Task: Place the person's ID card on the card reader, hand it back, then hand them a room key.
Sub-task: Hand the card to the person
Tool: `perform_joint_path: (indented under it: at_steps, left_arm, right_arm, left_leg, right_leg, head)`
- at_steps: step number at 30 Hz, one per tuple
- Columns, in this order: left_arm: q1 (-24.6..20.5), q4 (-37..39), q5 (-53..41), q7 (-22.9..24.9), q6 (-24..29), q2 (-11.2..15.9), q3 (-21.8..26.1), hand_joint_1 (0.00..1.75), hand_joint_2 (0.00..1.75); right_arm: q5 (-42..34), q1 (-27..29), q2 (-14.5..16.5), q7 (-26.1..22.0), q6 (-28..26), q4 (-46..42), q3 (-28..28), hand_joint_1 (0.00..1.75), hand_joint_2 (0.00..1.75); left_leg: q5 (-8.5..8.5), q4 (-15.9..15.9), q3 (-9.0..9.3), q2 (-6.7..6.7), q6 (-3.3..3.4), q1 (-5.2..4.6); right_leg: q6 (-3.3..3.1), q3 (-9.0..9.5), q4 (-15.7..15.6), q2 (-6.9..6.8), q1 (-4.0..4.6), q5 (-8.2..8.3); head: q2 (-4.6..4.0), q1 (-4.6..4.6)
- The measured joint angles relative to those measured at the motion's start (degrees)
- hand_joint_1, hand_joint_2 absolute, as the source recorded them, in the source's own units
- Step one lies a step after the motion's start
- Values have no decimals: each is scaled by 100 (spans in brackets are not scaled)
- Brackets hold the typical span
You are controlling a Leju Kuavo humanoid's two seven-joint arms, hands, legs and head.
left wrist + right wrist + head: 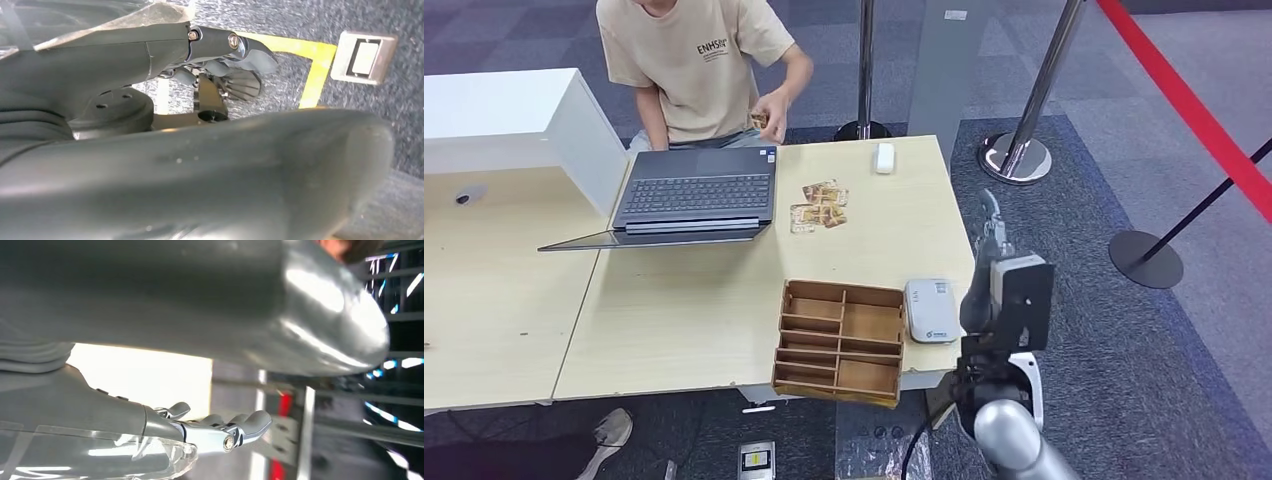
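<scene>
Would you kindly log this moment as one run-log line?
right hand: raised beside table edge, holds nothing | left hand: hanging over floor | card reader: bare | person's hand: holding card | room keys: on table

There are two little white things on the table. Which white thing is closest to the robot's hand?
The white card reader, beside the wooden organizer at the table's near edge, sits closest to the right hand. The other white device lies at the far edge, near the person.

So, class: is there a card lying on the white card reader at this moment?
No: the card reader has a bare top, and the cards lie further up the table, beside the laptop.
</scene>
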Motion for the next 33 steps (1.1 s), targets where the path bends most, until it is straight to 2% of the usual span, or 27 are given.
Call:
perform_joint_path:
  at_steps: [4, 7, 12, 18, 30, 33]
  left_arm:
    - [-5, 3, 84, -72, -44, 95, 91, 0, 0]
    - [-16, 4, 86, -194, -76, 134, 150, 0, 0]
    - [-18, 4, 63, -253, -69, 144, 167, 0, 0]
    - [-24, 4, 72, -30, 43, 148, 201, 0, 0]
    - [-30, 4, 70, 62, 137, 172, 269, 0, 0]
    - [-31, 4, 76, 74, 151, 172, 271, 0, 0]
  right_arm:
    - [-1338, 553, -56, -677, 116, -332, 22, 0, 0]
    - [-1830, 713, -84, -803, 179, -531, 22, 0, 0]
    - [-2000, 901, -133, -741, 199, -774, 20, 0, 0]
    - [-2034, 1108, -164, -763, 93, -881, 28, 0, 0]
    - [-1978, 1002, -290, -504, 72, -1241, 87, 0, 0]
    - [-2167, 952, -308, -448, 182, -1377, 110, 0, 0]
  left_leg:
    - [0, 0, -1, 1, 0, 0]
    - [2, 0, 1, 1, 1, 0]
    - [3, 1, 1, 1, 2, -1]
    - [3, 1, -1, 1, 2, -2]
    - [3, 1, -1, 1, 2, -2]
    - [3, 1, 0, 1, 2, -2]
  right_leg:
    - [0, -1, 0, 1, 0, 0]
    - [-1, -1, 0, 0, 0, 1]
    - [-2, 1, 0, 0, 0, 2]
    - [-2, -1, 0, 0, -2, 2]
    - [-2, 1, 1, 0, -2, 2]
    - [-2, 0, 1, 0, -2, 2]
  head:
    - [0, 1]
    - [0, 1]
    - [0, 1]
    - [0, 1]
    - [0, 1]
    - [0, 1]
